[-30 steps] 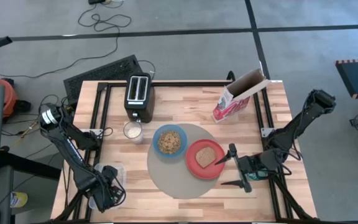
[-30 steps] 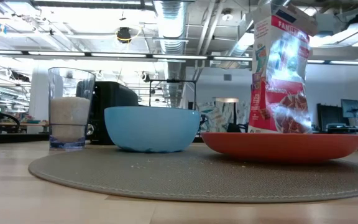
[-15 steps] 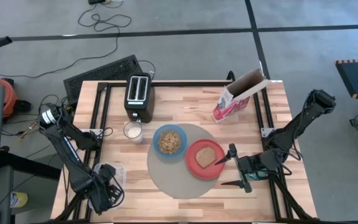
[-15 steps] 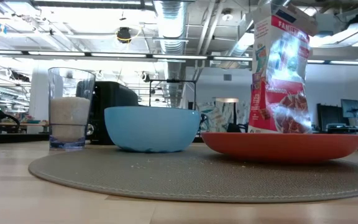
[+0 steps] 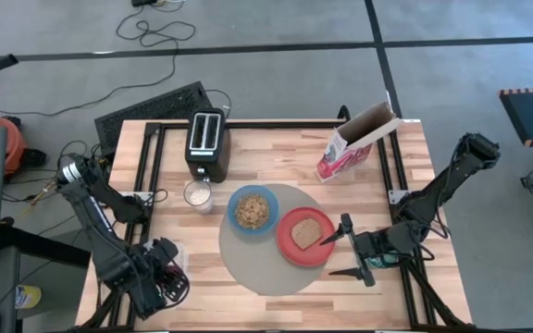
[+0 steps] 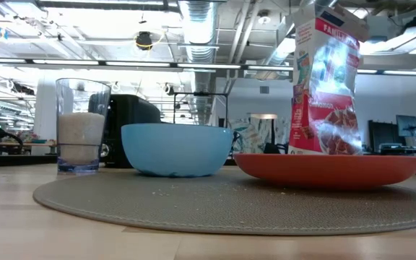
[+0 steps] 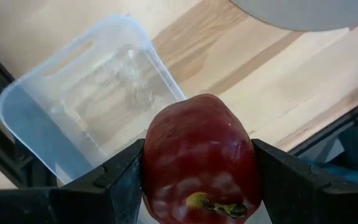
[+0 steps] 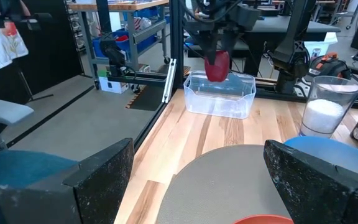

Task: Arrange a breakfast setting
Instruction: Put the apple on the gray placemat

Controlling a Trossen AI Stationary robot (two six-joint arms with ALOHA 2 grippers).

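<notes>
Red apple (image 7: 197, 158) clamped in left gripper (image 7: 197, 180), held just above clear tub (image 7: 86, 118) at desk (image 5: 276, 139) corner, right gripper (image 5: 340, 250) spread wide beside red-orange plate (image 5: 294, 252) on round mat (image 5: 257, 268).

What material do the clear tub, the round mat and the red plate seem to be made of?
The clear rectangular tub looks like thin glossy plastic: see-through, with soft moulded edges. The round grey-beige mat seems woven fibre or textured vinyl: matte, finely grained surface. The red-orange plate looks smooth, perhaps glazed ceramic or hard plastic; I cannot tell which.

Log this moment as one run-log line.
left gripper: shut on apple, above clear tub | right gripper: open, beside plate
</notes>
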